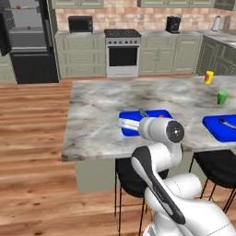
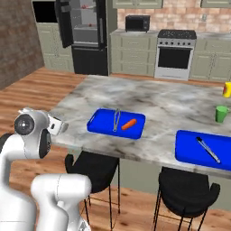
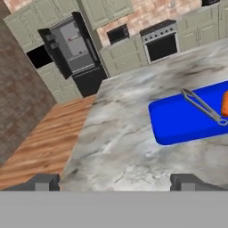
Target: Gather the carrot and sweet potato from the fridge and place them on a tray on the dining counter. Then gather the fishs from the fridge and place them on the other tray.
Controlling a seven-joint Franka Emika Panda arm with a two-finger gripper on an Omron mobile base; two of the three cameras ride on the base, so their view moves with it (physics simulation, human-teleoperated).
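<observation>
Carrot (image 2: 129,124) lies on the near blue tray (image 2: 101,126) on the dining counter (image 2: 171,103), its long axis slanting across the tray beside tongs (image 2: 116,119); no writing is legible. Gripper (image 3: 115,180) hangs released, empty.

The arm hides part of the near tray (image 1: 152,115) in the left base view. The carrot (image 3: 225,103) is cut by the hand view's right edge. Items on the fridge (image 2: 85,31) shelves are too small to identify.
</observation>
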